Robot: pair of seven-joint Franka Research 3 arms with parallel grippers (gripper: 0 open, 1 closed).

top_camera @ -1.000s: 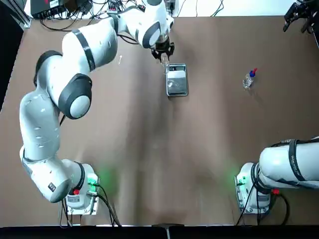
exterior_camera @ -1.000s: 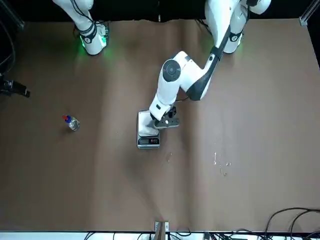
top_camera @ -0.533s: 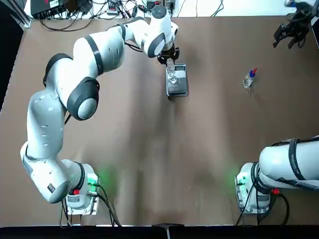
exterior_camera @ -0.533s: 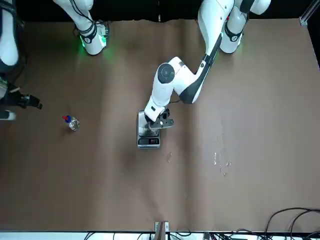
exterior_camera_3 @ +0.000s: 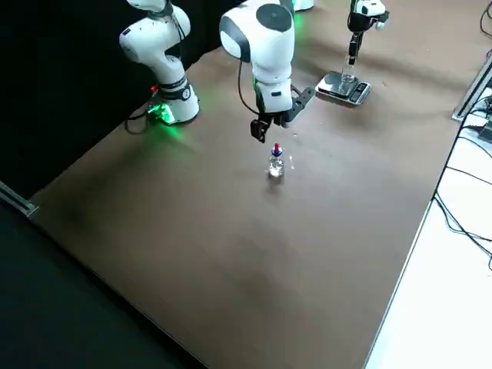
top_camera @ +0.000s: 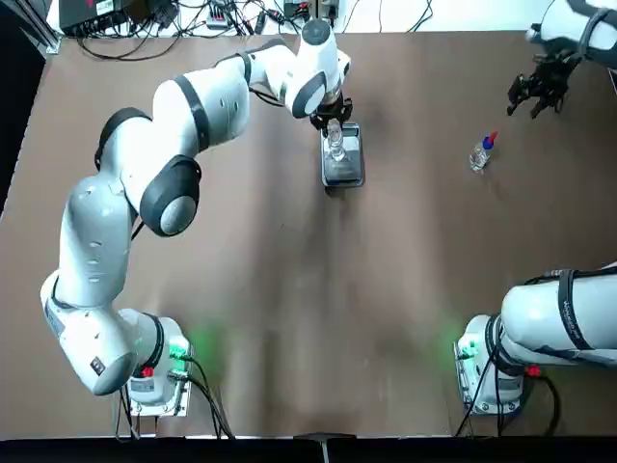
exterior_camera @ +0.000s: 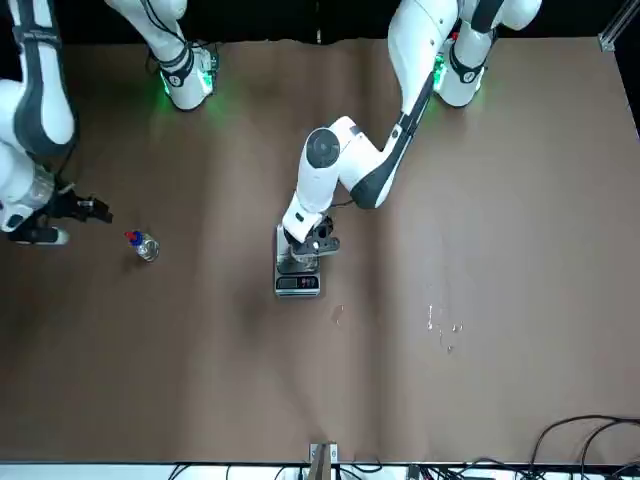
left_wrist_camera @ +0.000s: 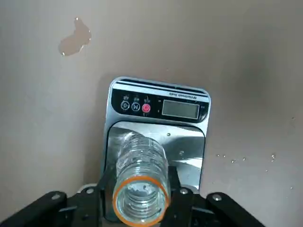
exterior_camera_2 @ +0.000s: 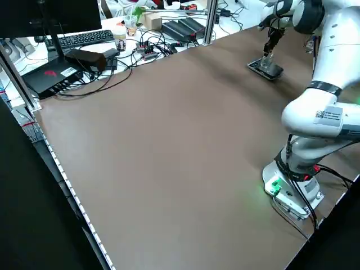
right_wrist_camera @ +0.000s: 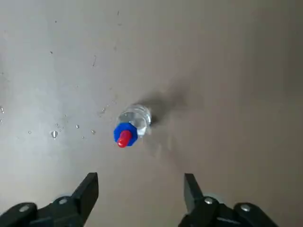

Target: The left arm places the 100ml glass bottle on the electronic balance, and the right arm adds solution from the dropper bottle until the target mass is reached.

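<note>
Here's the left claw point(left_wrist_camera: 139, 196), its 2 fingers closed around the glass bottle point(left_wrist_camera: 142, 182), right over the pan of the balance point(left_wrist_camera: 180, 109)! Across the table point(top_camera: 405, 289), the right claw point(right_wrist_camera: 141, 189) hangs open, 2 fingers wide apart and nothing between them, near the dropper bottle point(right_wrist_camera: 134, 124), which stands upright on the table, blue collar, red tip. Water drops point(left_wrist_camera: 273, 157) dot the surface near the balance.

A black keyboard point(exterior_camera_2: 86, 38) lies near a monitor point(exterior_camera_2: 45, 14) amid tangled cables point(exterior_camera_2: 135, 63). Water drops point(left_wrist_camera: 273, 156) and a small puddle point(left_wrist_camera: 75, 39) dot the brown counter point(left_wrist_camera: 42, 118).
</note>
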